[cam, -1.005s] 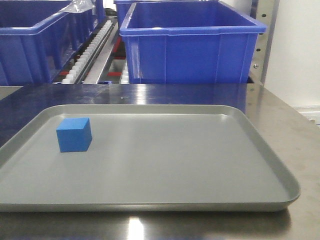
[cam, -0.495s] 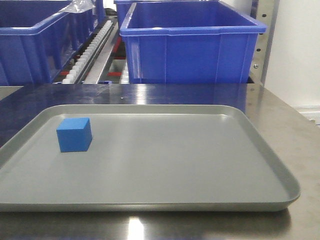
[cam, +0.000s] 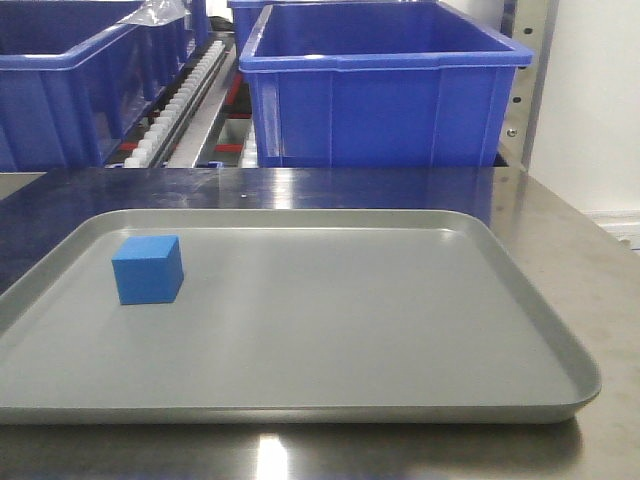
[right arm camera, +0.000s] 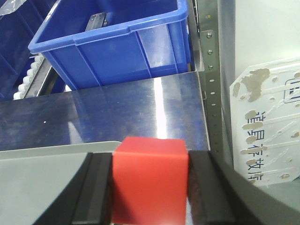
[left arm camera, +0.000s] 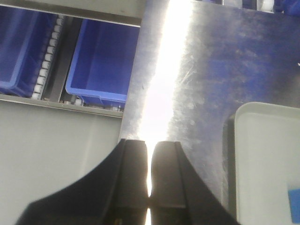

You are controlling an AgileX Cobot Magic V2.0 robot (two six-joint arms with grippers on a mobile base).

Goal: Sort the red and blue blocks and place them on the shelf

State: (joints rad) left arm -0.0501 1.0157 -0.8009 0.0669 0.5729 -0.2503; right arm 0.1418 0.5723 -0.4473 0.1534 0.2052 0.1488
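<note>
The blue block [cam: 148, 268] rests on the left part of the grey tray [cam: 400, 330]; its edge also shows as a blue sliver [left arm camera: 294, 204] in the left wrist view. My right gripper [right arm camera: 152, 157] is shut on the red block [right arm camera: 150, 187], held above the tabletop, right of the tray. My left gripper [left arm camera: 150, 143] is shut on nothing and hangs over the steel tabletop [left arm camera: 201, 93], left of the tray [left arm camera: 267, 159]. The shelf [cam: 185, 95] with white roller tracks stands behind the table. Neither gripper shows in the front view.
Two large blue bins [cam: 385, 85] [cam: 70, 85] sit on the shelf behind the tray. A perforated steel upright [right arm camera: 211, 84] and a white printed sheet [right arm camera: 272, 122] stand to the right of my right gripper. The shiny tabletop [cam: 590, 260] surrounds the tray.
</note>
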